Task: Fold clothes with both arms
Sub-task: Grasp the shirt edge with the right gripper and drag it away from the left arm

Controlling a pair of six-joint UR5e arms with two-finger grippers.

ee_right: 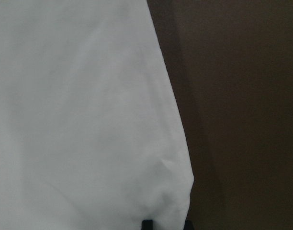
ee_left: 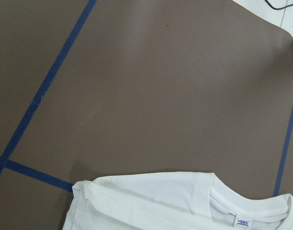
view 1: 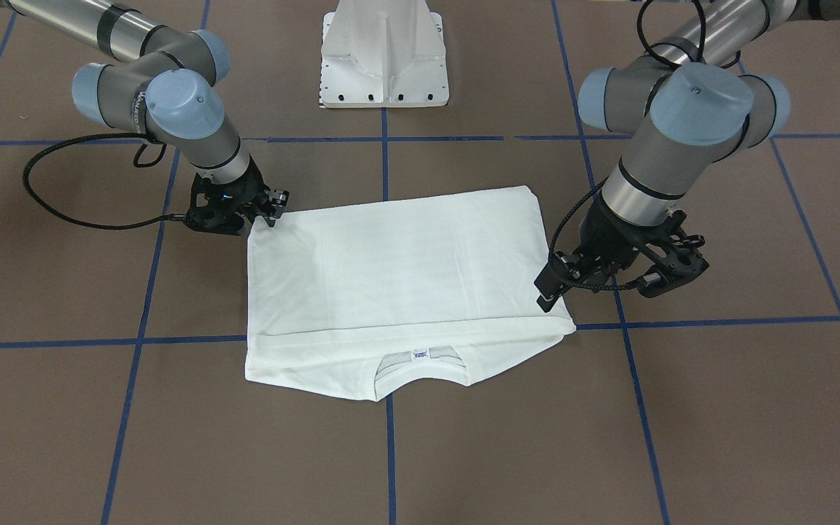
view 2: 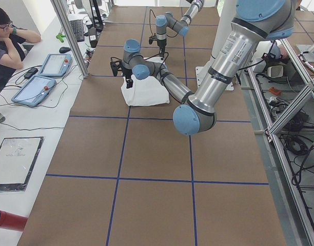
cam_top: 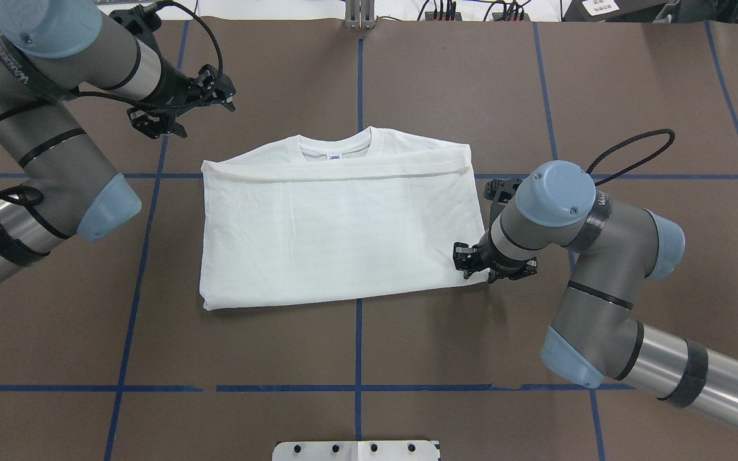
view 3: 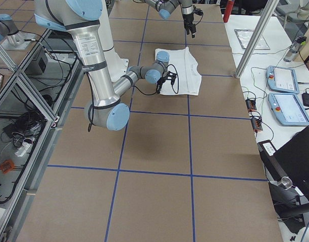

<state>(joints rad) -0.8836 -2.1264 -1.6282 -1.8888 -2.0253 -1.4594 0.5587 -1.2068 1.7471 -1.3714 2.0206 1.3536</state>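
The white T-shirt (view 1: 398, 270) lies flat on the brown table, its hem edge folded across to just short of the ribbed collar and label (cam_top: 334, 155). My right gripper (view 1: 272, 217) is down at the shirt's near right corner (cam_top: 471, 269) and is closing on the cloth; the right wrist view shows only one black fingertip (ee_right: 146, 224) at the shirt's edge. My left gripper (cam_top: 205, 118) hangs open above the table, off the collar-side left corner, holding nothing. The left wrist view looks down on that corner and the collar (ee_left: 218, 191).
The white metal pedestal (view 1: 383, 58) stands at the robot's side of the table. Blue tape lines (cam_top: 358, 346) cross the brown surface. A person (view 2: 8, 41) sits at a side bench with tablets (view 2: 41, 82), beyond the table's far edge.
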